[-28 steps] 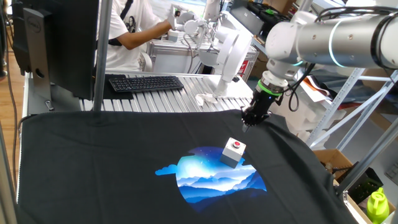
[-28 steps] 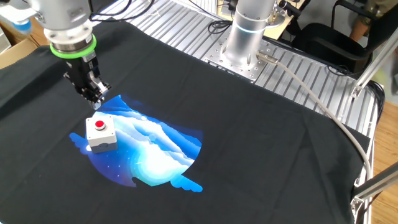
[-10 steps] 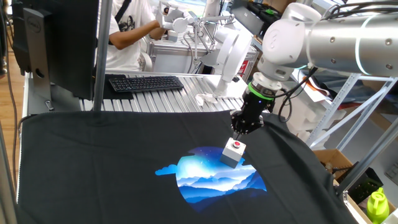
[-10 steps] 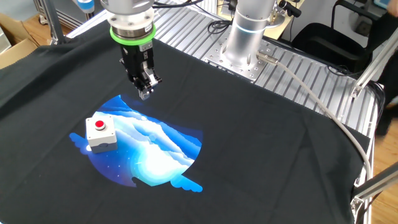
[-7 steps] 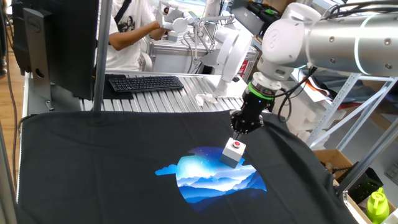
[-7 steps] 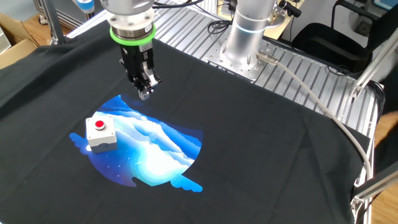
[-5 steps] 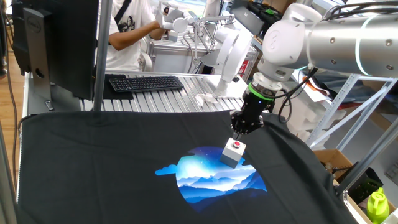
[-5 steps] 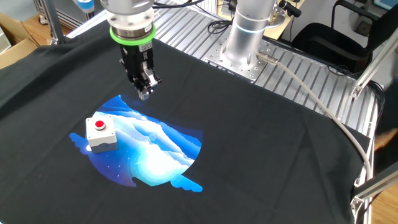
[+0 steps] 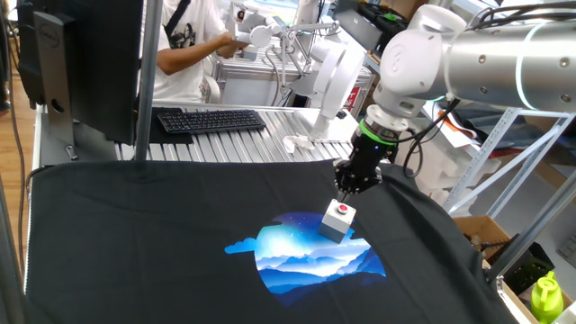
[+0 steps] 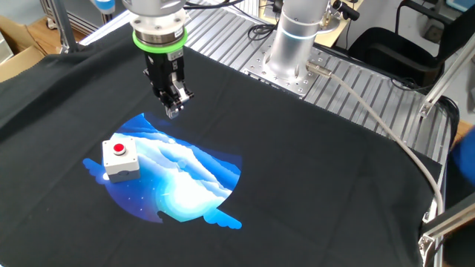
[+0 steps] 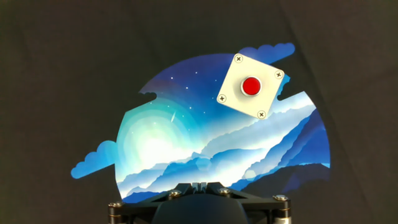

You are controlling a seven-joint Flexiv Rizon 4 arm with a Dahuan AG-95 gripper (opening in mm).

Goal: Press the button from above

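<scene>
The button (image 10: 119,148) is small, round and red on top of a light-grey box (image 10: 122,167) that stands on the blue print of a black cloth. It also shows in one fixed view (image 9: 341,210) and in the hand view (image 11: 251,86), up and right of centre. My gripper (image 10: 173,113) hangs above the cloth, off to one side of the box and not touching it. In one fixed view the gripper (image 9: 344,191) lines up just above the box. In the hand view the fingertips (image 11: 199,185) meet with no gap and hold nothing.
The black cloth (image 10: 312,170) with the blue landscape print (image 10: 185,185) covers the table. The arm's base (image 10: 293,44) and a cable (image 10: 386,141) stand at the far edge. A keyboard (image 9: 209,120), a metal pole (image 9: 144,81) and a person (image 9: 193,45) are behind the table.
Since 2.8 s ago the gripper has moved from right beside the box to a spot farther from it. Over the last second nothing has moved.
</scene>
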